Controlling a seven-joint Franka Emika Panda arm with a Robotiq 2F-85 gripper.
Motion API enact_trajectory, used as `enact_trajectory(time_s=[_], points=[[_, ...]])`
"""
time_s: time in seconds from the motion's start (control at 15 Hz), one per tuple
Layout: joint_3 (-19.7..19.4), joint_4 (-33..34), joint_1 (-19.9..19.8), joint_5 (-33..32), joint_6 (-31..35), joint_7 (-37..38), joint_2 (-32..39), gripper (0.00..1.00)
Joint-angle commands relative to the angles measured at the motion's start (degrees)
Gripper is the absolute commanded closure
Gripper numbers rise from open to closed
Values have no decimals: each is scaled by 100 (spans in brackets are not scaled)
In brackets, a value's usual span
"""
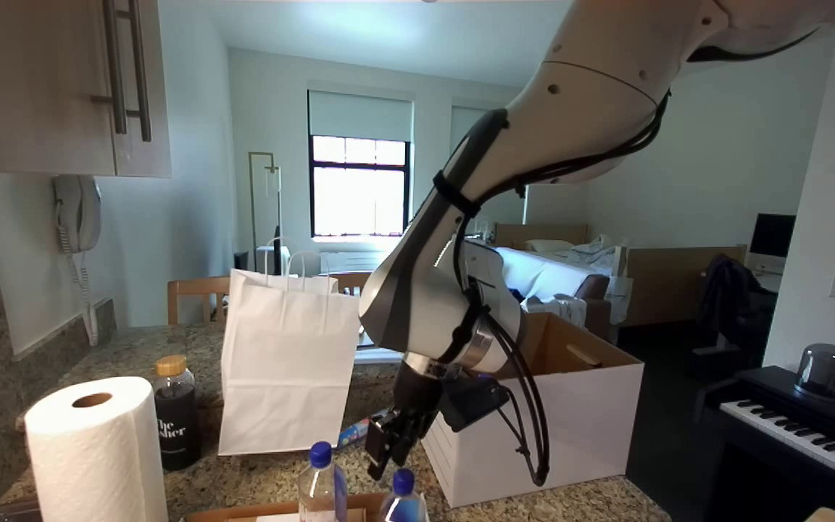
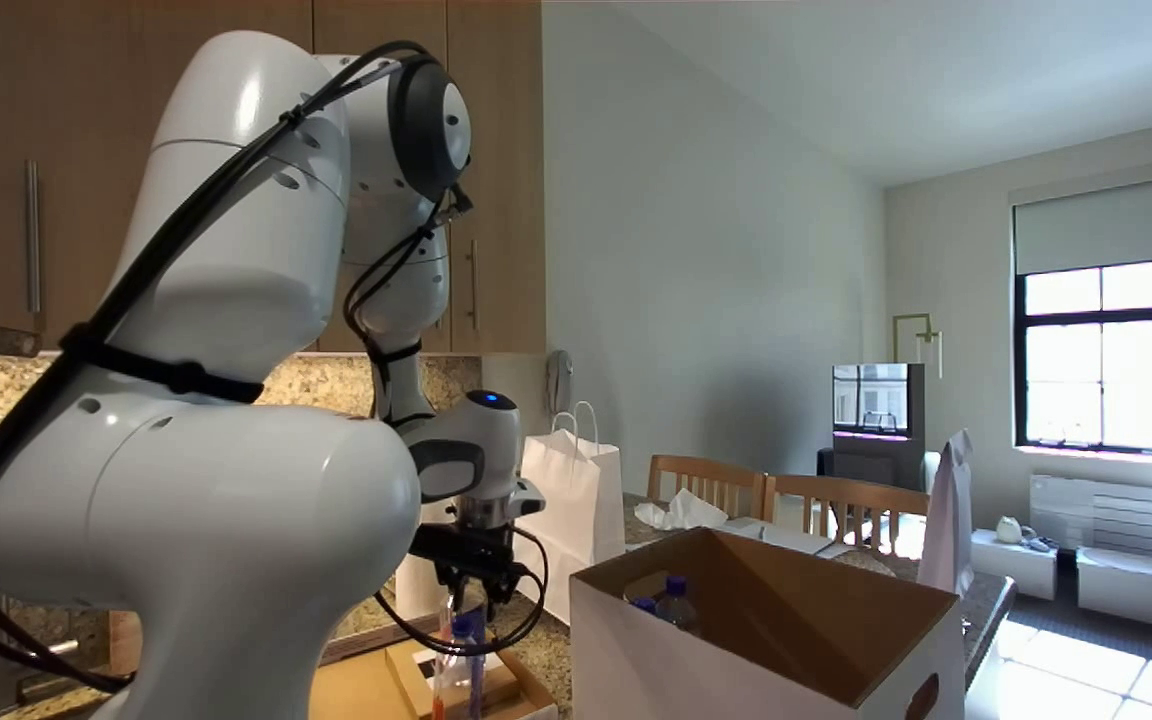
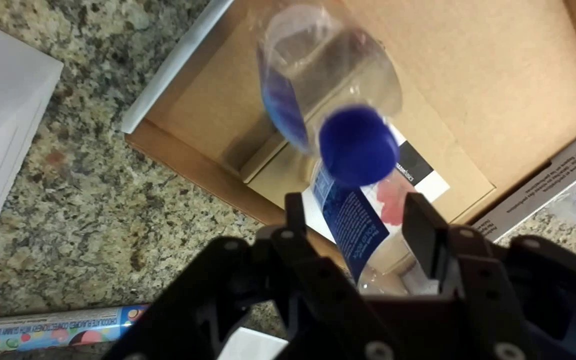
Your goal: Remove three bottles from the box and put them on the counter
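Note:
Two clear bottles with blue caps stand upright at a shallow brown tray, one here and one here in an exterior view. In the wrist view one bottle shows its cap ahead of the fingers. A bottle with a blue label shows in the gap between them, its cap hidden. My gripper points down by the bottles, open, with space beside the labelled bottle. It also shows in an exterior view. The white box holds two bottles. The counter lies beneath.
The shallow tray holds a flat brown package. A tall white paper bag stands behind the gripper. A candy tube lies between bag and box. A paper towel roll and a dark bottle stand at the wall side.

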Motion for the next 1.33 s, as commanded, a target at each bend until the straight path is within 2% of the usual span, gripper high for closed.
enact_trajectory(time_s=[0.0,0.13,0.4,0.53,0.6,0.67,0.73,0.87,1.07,1.2,1.27], points=[[87,-41,-137,195,86,-319,81,15],[82,-43,-158,172,77,-285,115,3],[74,-22,-173,147,147,-285,124,0],[-78,-94,-73,-138,419,-224,7,0],[-372,-236,110,-620,537,72,-80,0],[-839,-430,389,-1340,606,382,-190,0],[-1427,-538,749,-1788,511,347,-365,0],[-2344,-681,1248,-2803,736,618,-438,0],[-3766,-274,1929,-4298,572,1108,-114,0],[-4727,-39,2536,-5242,231,1612,-362,0],[-5171,61,2909,-5503,-35,1728,-578,0]])
